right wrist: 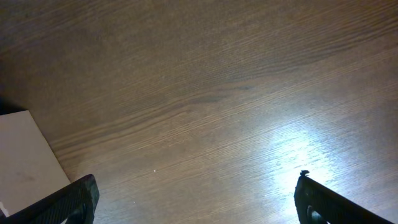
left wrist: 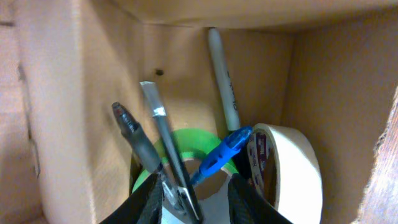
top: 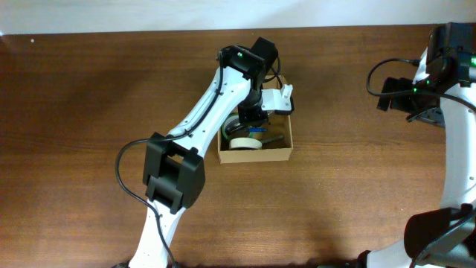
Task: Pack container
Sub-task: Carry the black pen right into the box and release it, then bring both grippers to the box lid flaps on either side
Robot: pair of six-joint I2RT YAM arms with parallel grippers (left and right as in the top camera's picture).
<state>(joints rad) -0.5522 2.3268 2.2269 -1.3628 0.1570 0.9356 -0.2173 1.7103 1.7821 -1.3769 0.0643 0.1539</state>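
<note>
Well, left gripper [left wrist: 196, 202] hovers part open over pens inside the container [left wrist: 56, 93]; right gripper [right wrist: 196, 199] gapes empty; tape [left wrist: 292, 168] print unreadable.

From overhead, my left arm [top: 216, 97] covers the back half of the container [top: 277, 154]. I glimpse only part of a cream tape roll [top: 242, 143], part of a green one, a blue pen and dark bits too small to name, and my right arm [top: 455, 149] runs off the right edge. In the left wrist view the bottom edge cuts the left gripper [left wrist: 194, 204], pens [left wrist: 160, 127] hide much of a green tape roll [left wrist: 198, 140], and the fingers clamp nothing. In the right wrist view the right gripper [right wrist: 196, 202] shows only fingertips [right wrist: 71, 199] at the lower corners, and a white slab [right wrist: 25, 162] is sliced by the left edge, unidentifiable.
</note>
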